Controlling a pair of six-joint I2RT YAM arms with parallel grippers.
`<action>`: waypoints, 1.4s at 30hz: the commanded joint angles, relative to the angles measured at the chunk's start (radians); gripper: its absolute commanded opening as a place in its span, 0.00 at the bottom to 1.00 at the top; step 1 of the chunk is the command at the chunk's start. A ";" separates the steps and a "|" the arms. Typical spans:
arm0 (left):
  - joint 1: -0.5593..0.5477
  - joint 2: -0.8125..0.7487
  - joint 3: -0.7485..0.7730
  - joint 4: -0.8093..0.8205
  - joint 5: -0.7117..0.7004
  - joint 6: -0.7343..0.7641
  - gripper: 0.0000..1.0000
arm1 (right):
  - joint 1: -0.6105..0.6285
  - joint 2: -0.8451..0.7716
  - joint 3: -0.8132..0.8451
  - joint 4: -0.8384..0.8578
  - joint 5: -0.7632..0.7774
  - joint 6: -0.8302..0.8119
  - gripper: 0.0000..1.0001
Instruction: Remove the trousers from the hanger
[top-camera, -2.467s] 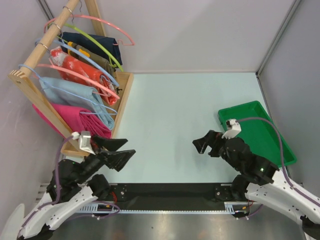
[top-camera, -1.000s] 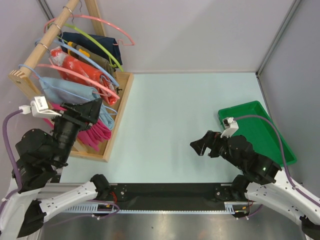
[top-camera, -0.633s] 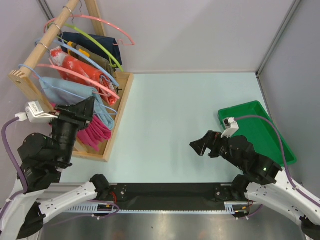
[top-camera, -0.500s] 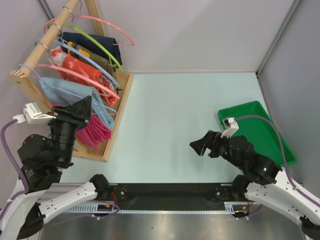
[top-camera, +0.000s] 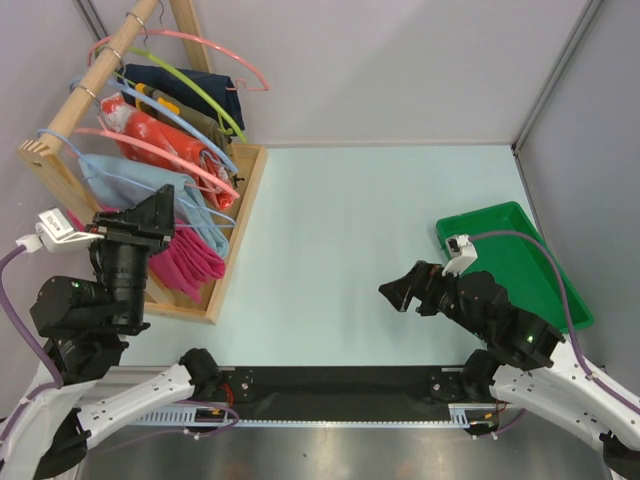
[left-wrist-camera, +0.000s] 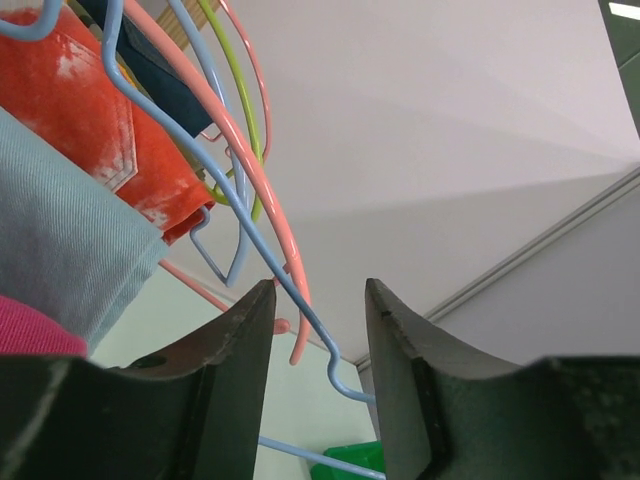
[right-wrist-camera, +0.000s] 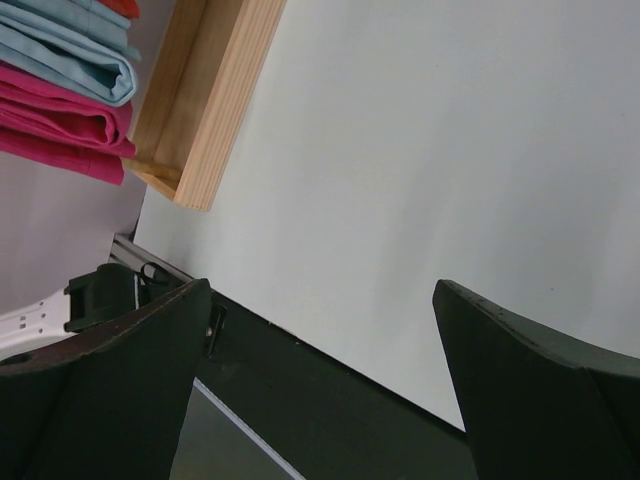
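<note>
The magenta trousers (top-camera: 190, 262) hang folded at the near end of the wooden rack (top-camera: 246, 190), under a pale blue cloth (top-camera: 130, 178). My left gripper (top-camera: 160, 203) is raised against that end of the rack. In the left wrist view its jaws (left-wrist-camera: 320, 285) stand partly apart, and the thin light-blue hanger (left-wrist-camera: 310, 325) wire runs beyond them, passing behind the right finger. A corner of the trousers (left-wrist-camera: 25, 335) shows at lower left. My right gripper (top-camera: 395, 293) hovers wide open over the table, holding nothing (right-wrist-camera: 320, 290); it sees the trousers (right-wrist-camera: 50, 125) from afar.
Pink hangers (left-wrist-camera: 270, 215), a lime-green hanger (left-wrist-camera: 240, 130) and a red-orange cloth (left-wrist-camera: 80, 100) crowd the rack behind the blue wire. A green tray (top-camera: 520, 262) lies at the right edge. Grey walls close in the table on three sides.
My left arm has risen from above the table to the rack's near end. Its jaws have narrowed in front of the light-blue wire. The right arm has stayed put.
</note>
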 joint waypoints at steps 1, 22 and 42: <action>0.007 0.030 -0.010 0.076 0.007 0.051 0.52 | 0.005 -0.011 0.015 0.038 -0.007 0.007 1.00; 0.025 0.042 -0.051 0.104 -0.023 0.017 0.72 | 0.013 -0.034 0.006 0.024 0.002 0.019 1.00; 0.053 0.037 -0.077 0.285 0.021 0.207 0.16 | 0.016 -0.031 0.026 0.004 0.008 0.016 1.00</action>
